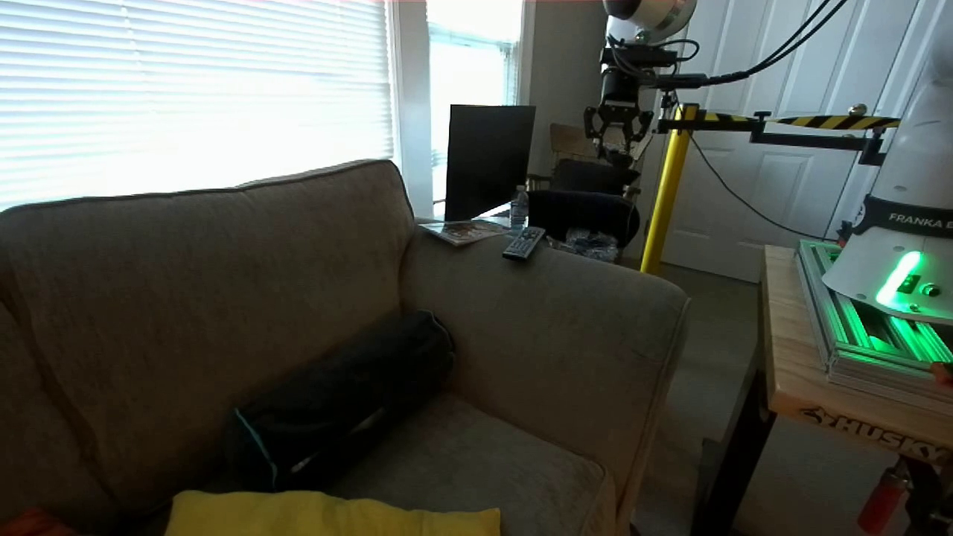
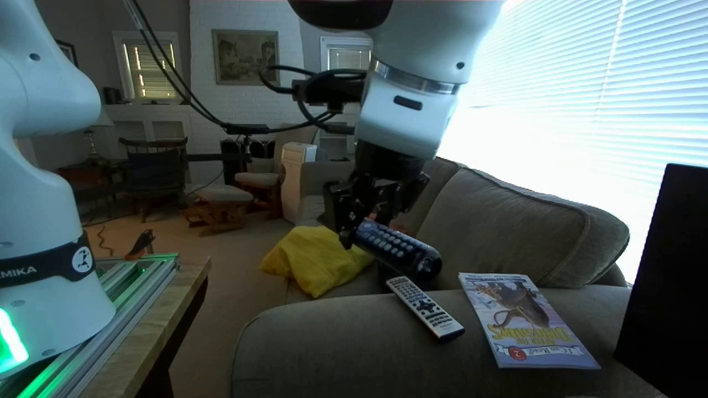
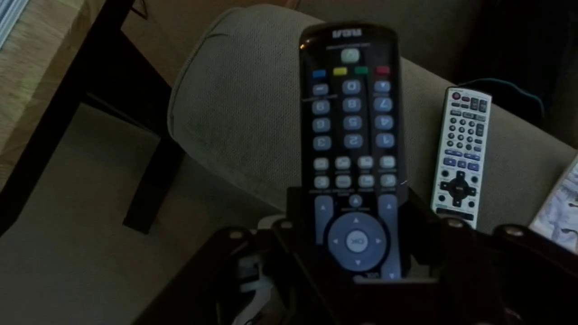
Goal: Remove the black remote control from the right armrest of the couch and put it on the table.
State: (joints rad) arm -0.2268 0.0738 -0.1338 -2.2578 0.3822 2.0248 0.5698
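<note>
The black remote control [image 2: 395,249] is held in the air above the right armrest [image 2: 315,342]. It also shows in the wrist view [image 3: 352,117], pointing away from the jaws, and small and dark in an exterior view [image 1: 619,158]. My gripper [image 2: 365,218] is shut on its lower end, with a finger on each side in the wrist view [image 3: 354,212]. The remote is tilted and apart from the armrest. The armrest [image 1: 566,298] belongs to the tan couch [image 1: 223,298]. The dark-topped table cannot be made out for certain.
A lighter grey remote [image 2: 425,307] and a picture book [image 2: 522,320] lie on the armrest. A black panel [image 1: 488,160] and a water bottle [image 1: 519,208] stand behind it. A yellow post [image 1: 666,193] and the wooden robot table [image 1: 789,327] are nearby.
</note>
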